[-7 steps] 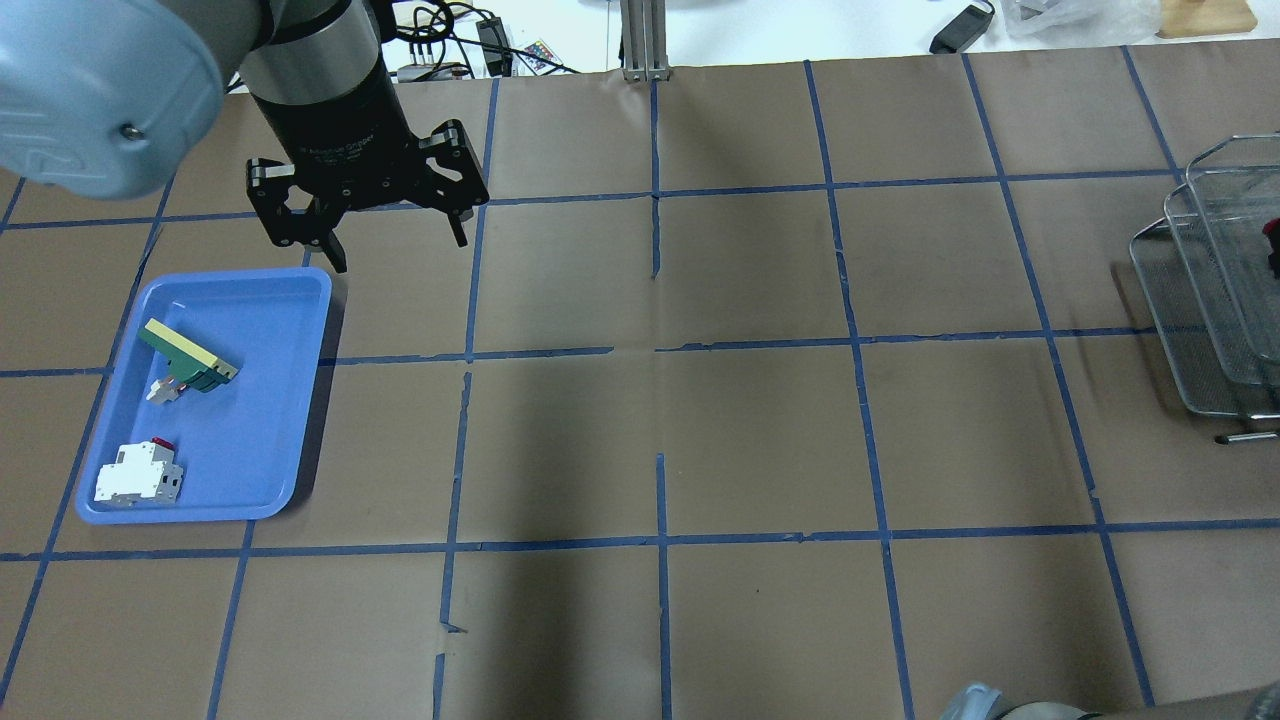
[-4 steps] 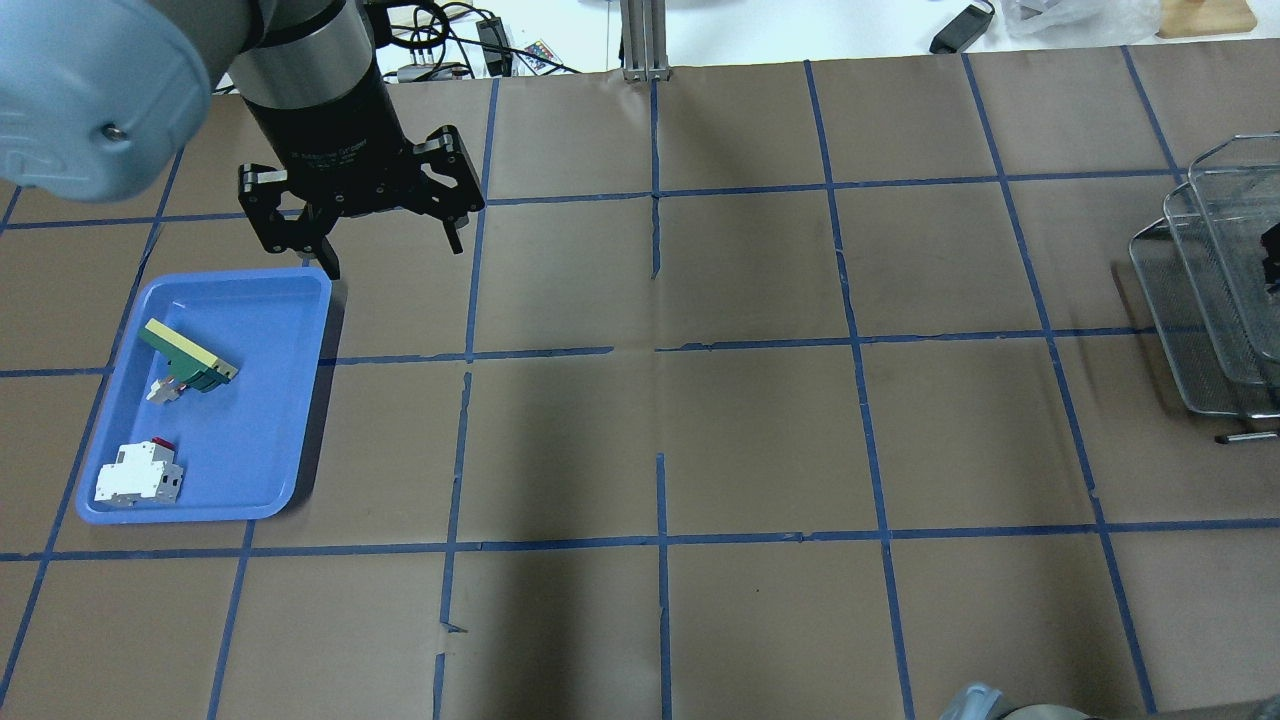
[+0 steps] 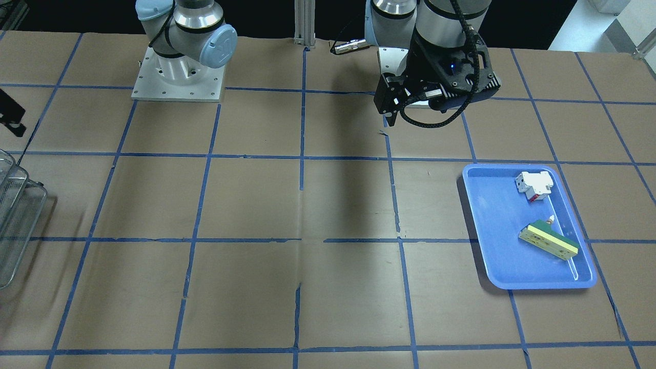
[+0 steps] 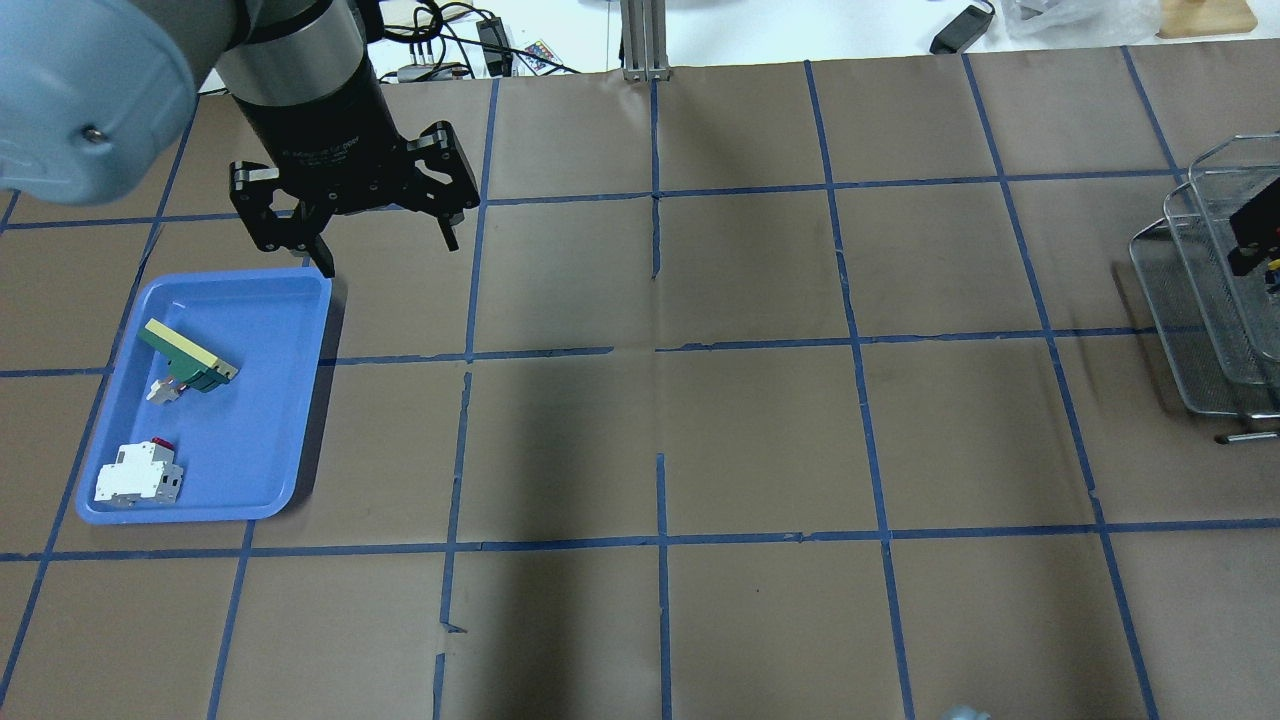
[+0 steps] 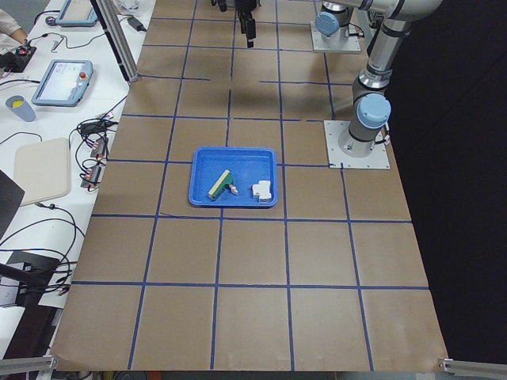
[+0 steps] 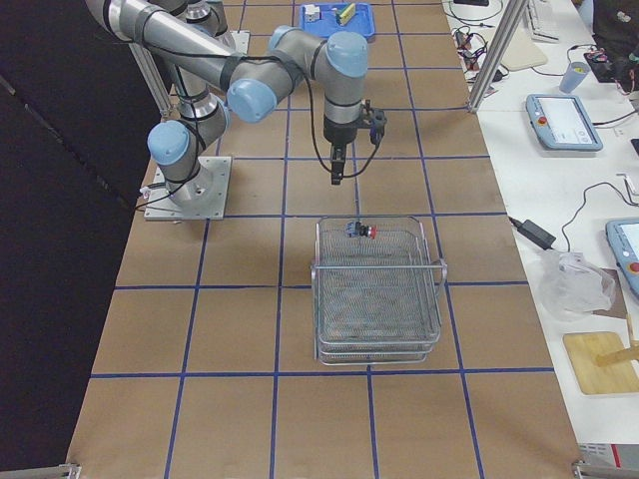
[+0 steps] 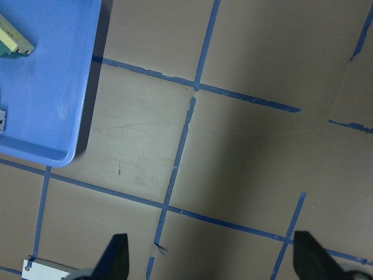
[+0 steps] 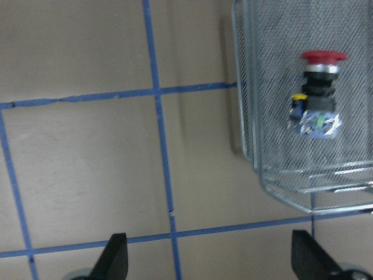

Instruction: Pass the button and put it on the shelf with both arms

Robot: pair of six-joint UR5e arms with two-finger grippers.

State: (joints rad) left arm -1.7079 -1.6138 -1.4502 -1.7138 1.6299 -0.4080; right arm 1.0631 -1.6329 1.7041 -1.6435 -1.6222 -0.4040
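Note:
The button (image 8: 319, 87), with red cap, black body and bluish base, lies on its side in the top tier of the wire shelf (image 8: 250, 116). It also shows in the exterior right view (image 6: 361, 231), at the far end of the shelf (image 6: 379, 299). My right gripper (image 8: 211, 262) is open and empty, beside the shelf's end and apart from the button. It hangs above the table in the exterior right view (image 6: 337, 172). My left gripper (image 4: 388, 252) is open and empty above the table, just past the far right corner of the blue tray (image 4: 300, 440).
The blue tray holds a green-and-cream block (image 4: 188, 357) and a white-and-red breaker block (image 4: 138, 475). The shelf (image 4: 1195, 330) stands at the table's right edge. An aluminium post (image 4: 643, 40) stands at the far edge, with cables and tablets on the white bench beyond.
My left gripper has stayed almost in place, still open. At the right edge my right gripper has shifted over the shelf, and the red cap seen there earlier no longer shows.

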